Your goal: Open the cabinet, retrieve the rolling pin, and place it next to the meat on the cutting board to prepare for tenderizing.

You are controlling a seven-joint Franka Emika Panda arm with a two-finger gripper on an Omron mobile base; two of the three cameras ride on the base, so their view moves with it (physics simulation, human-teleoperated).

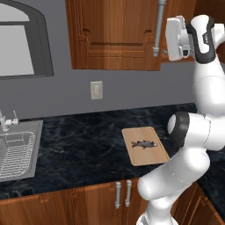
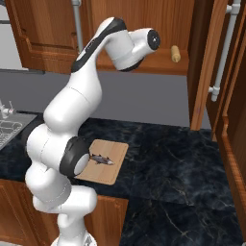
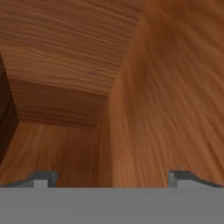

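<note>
Reaching into the opened cabinet (image 2: 211, 72), the spread gripper (image 3: 109, 178) risks being driven past the rolling pin (image 2: 176, 54).

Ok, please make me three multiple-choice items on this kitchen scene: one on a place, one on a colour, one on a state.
1. Where does the meat lie? A on a plate; B on the cutting board; C on the floor.
2. What colour is the counter? A white; B green; C black, marbled.
3. How is the claw? A open; B shut, empty; C shut on the meat.
Key: 1 B, the piece rests mid-board; 2 C, dark veined stone; 3 A, its tips stand wide apart, nothing between them.
</note>
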